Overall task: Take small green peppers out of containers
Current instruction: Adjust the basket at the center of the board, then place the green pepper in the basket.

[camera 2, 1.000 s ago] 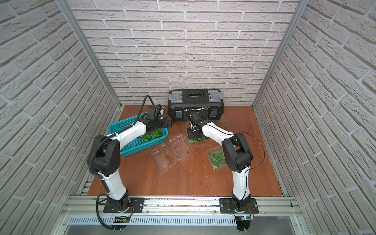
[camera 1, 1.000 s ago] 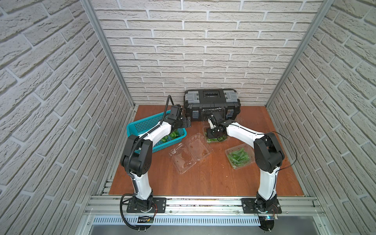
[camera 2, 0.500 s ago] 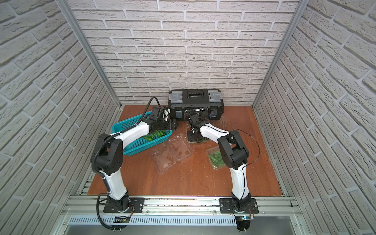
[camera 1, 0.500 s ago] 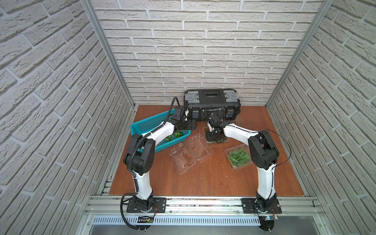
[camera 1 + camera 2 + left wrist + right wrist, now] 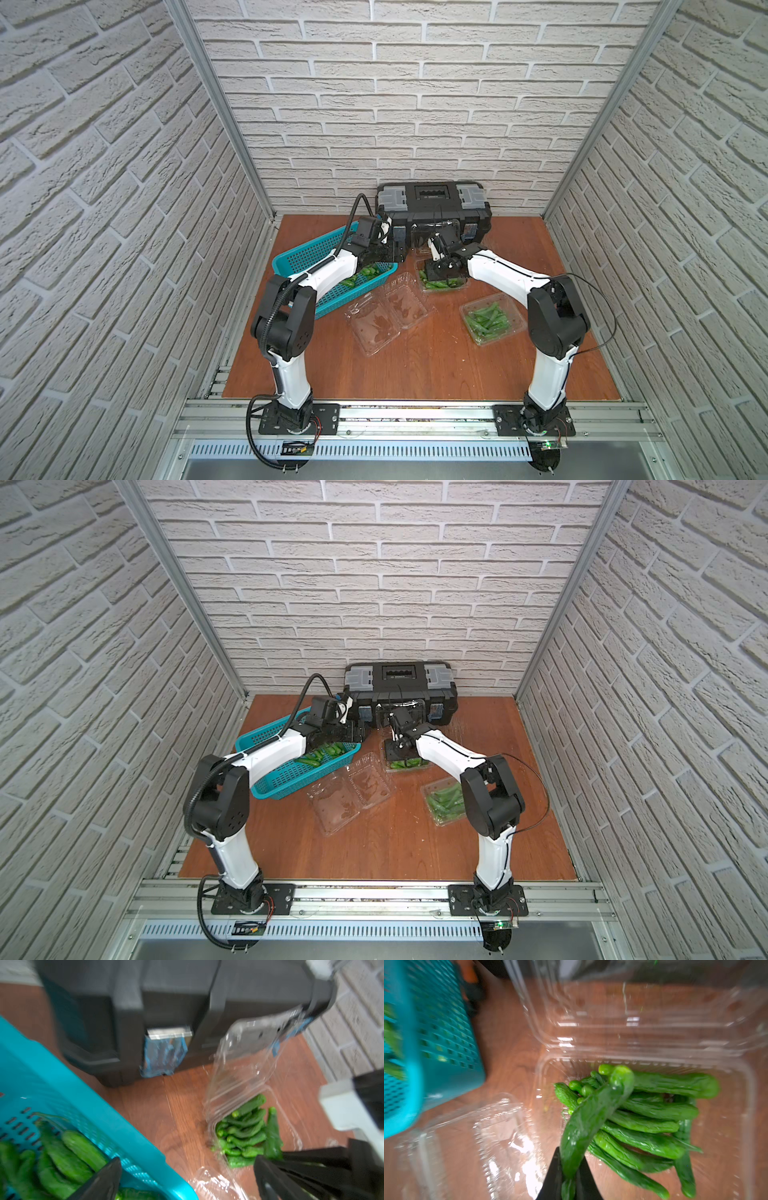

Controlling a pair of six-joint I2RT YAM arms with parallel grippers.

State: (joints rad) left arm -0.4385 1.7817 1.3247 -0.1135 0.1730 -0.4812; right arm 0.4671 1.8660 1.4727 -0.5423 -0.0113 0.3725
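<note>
Three clear containers lie on the wooden floor. The far one [image 5: 441, 284] stands open by the toolbox with small green peppers [image 5: 652, 1124] in it. My right gripper [image 5: 569, 1169] is shut on one pepper [image 5: 591, 1122], which sticks up above the pile. The middle container [image 5: 388, 318] is open and empty. A third container [image 5: 492, 322] at the right holds peppers [image 5: 445, 801]. My left gripper [image 5: 187, 1162] is open and holds nothing, over the teal basket's corner, beside the far container [image 5: 245, 1076].
The teal perforated basket [image 5: 309, 259] at the left has several peppers [image 5: 68, 1155] in it. A black toolbox [image 5: 434, 203] stands against the back brick wall, right behind both grippers. Brick walls close in both sides.
My right gripper's jaws have closed on a pepper in the far container. My left gripper has moved right along the basket toward the toolbox, staying open.
</note>
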